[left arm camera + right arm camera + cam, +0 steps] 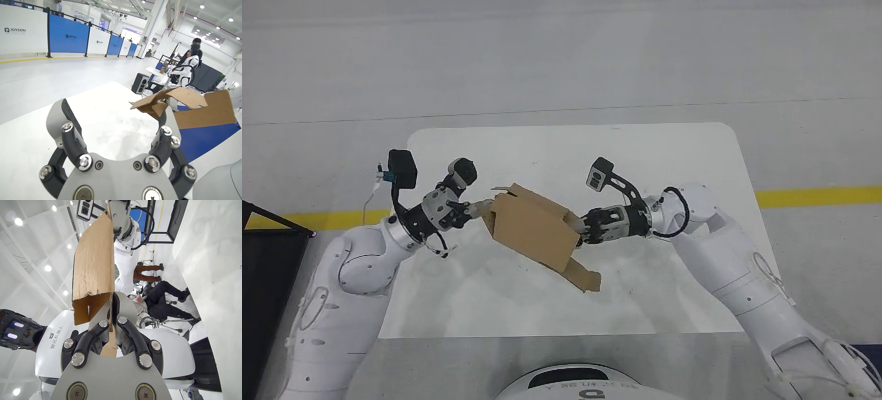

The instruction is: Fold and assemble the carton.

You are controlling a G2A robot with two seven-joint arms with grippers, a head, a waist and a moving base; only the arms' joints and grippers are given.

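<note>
Carton of brown corrugated cardboard (534, 232), seemingly half assembled, end flaps (181, 97) loose. Right gripper (112, 301) clamped on one end; left gripper (115, 108) spread wide beside the other.

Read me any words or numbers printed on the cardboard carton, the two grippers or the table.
Carton: none; plain brown cardboard on every face shown.
Left gripper: none; bare metal and screws.
Right gripper: none.
Table: none; plain white.
</note>
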